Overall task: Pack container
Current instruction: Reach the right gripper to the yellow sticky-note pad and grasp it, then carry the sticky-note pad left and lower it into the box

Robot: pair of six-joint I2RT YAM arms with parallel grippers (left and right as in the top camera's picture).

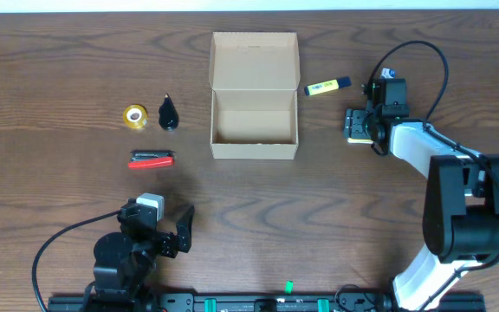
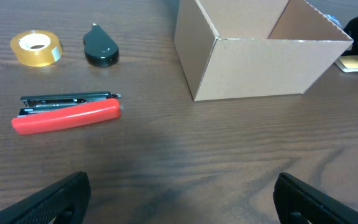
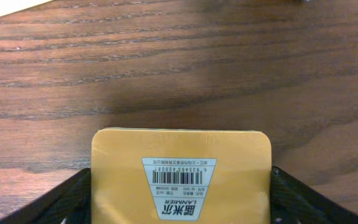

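One plain tan cardboard box (image 1: 254,149) stands open, empty, mid-table. Right of it, right gripper (image 3: 180,198) jaws flank a flat yellow barcoded pad (image 3: 180,162); grip unconfirmed. A shallow edge pinch could let it slip. Jaws of the left gripper (image 2: 180,202): wide, empty.

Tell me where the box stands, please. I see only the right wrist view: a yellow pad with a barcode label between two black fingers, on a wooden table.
Observer: The container stands to the left of the right gripper, with its lid open.
Operator: Does something lie on the way?
Observer: A yellow highlighter lies near the container's right side, farther back than the pad.
Operator: Is the box already filled?
Observer: No, the overhead view shows nothing inside it.
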